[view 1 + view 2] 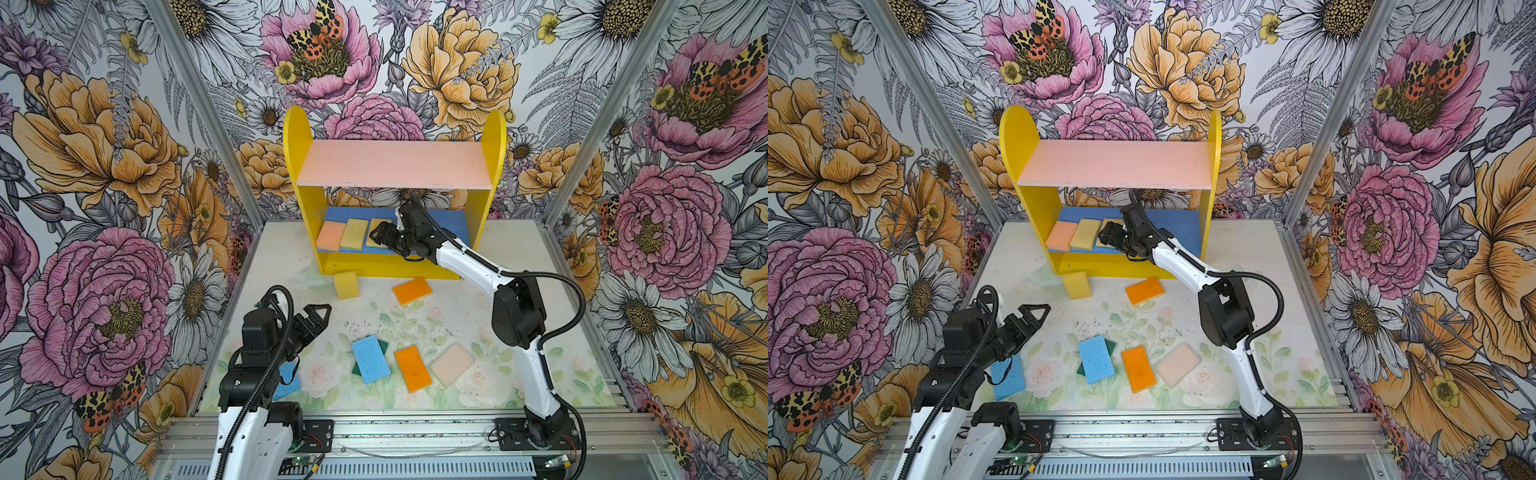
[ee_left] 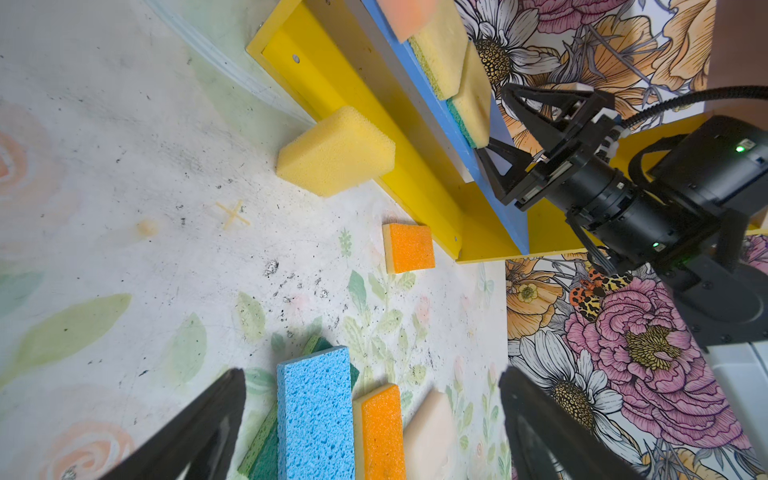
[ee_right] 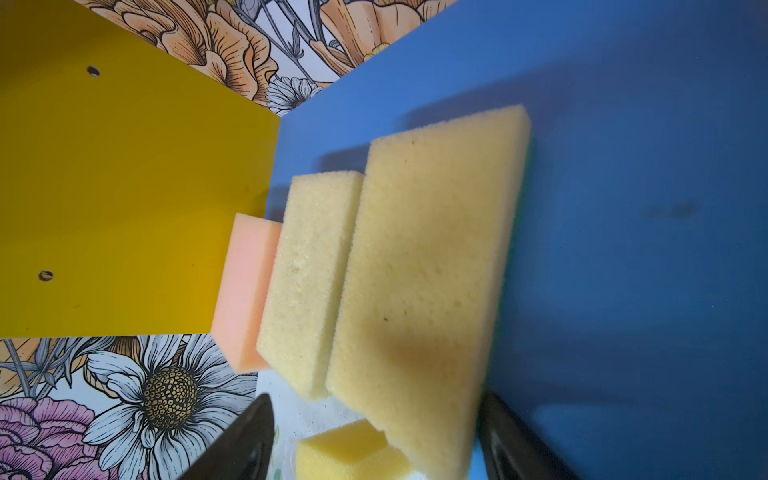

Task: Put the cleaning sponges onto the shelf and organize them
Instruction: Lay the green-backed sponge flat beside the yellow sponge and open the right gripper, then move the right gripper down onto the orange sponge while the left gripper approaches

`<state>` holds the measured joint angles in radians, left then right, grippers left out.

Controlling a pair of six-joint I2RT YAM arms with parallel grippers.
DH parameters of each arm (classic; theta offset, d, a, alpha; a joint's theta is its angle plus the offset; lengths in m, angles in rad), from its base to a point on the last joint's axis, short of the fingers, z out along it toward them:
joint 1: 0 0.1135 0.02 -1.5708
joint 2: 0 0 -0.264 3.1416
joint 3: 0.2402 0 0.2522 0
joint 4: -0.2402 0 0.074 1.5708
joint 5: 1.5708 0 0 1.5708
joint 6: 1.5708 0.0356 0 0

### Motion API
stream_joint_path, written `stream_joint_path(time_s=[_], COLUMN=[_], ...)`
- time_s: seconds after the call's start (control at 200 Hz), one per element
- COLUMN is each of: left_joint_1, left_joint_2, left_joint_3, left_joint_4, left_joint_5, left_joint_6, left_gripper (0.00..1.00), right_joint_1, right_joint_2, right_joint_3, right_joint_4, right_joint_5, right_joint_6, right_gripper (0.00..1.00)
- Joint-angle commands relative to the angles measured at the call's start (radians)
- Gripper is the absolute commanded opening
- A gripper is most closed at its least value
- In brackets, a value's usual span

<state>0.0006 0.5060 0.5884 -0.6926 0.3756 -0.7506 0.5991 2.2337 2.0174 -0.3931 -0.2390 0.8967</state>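
Note:
The shelf (image 1: 395, 164) stands at the back. On its blue lower board lie a peach-pink sponge (image 1: 331, 235), a yellow sponge (image 1: 354, 233) and a second yellow sponge (image 3: 424, 270), side by side. My right gripper (image 1: 379, 237) is open, its fingers on either side of that last sponge's near end with a gap on one side. On the table lie a thick yellow sponge (image 1: 346, 284), two orange ones (image 1: 412, 290) (image 1: 413, 368), a blue one (image 1: 370, 359) over a dark green one (image 1: 384, 345), a cream one (image 1: 452, 365) and another blue one (image 1: 289, 380). My left gripper (image 1: 318, 322) hangs open above the front left.
Floral walls and metal posts (image 1: 232, 166) close in the table on three sides. A metal rail (image 1: 395, 428) carries both arm bases along the front. The right arm (image 1: 515, 311) stretches diagonally over the table's right half. The pink upper board is bare.

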Motion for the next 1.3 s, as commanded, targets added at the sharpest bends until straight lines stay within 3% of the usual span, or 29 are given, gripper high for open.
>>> stream_joint_path(time_s=[0.0,0.34,0.53,0.735,0.855,0.95,1.085,1.291], left_joint_1=[0.011,0.013,0.013,-0.006,-0.086,-0.205,-0.375,-0.419], left_joint_2=[0.000,0.008,0.027,0.101,0.147,0.218,0.313,0.370], left_joint_3=[0.004,0.002,-0.001,0.019,0.025,0.024,0.034,-0.016], left_joint_4=[0.010,0.020,0.049,0.092,0.120,0.167,0.208,0.335], left_joint_5=[0.017,0.033,0.088,0.127,0.083,0.048,-0.050,-0.021], left_joint_6=[0.023,0.025,0.025,0.022,0.012,0.004,-0.008,-0.079], left_gripper=[0.96,0.96,0.96,0.96,0.96,0.96,0.96,0.96], right_joint_1=[0.010,0.009,0.010,0.024,0.027,0.026,0.051,0.150], right_joint_2=[0.071,0.037,-0.129,-0.336,-0.455,-0.543,-0.664,-0.749], right_joint_3=[0.009,-0.019,-0.169,-0.382,-0.552,-0.714,-0.933,-1.092], right_joint_4=[-0.102,-0.099,-0.098,-0.094,-0.097,-0.100,-0.129,-0.183], right_joint_5=[-0.018,0.010,0.107,0.088,-0.007,-0.126,-0.173,-0.204], right_joint_6=[-0.024,-0.082,-0.167,-0.248,-0.301,-0.301,-0.282,-0.287], right_gripper=[0.79,0.79,0.79,0.79,0.79,0.79,0.77,0.72])
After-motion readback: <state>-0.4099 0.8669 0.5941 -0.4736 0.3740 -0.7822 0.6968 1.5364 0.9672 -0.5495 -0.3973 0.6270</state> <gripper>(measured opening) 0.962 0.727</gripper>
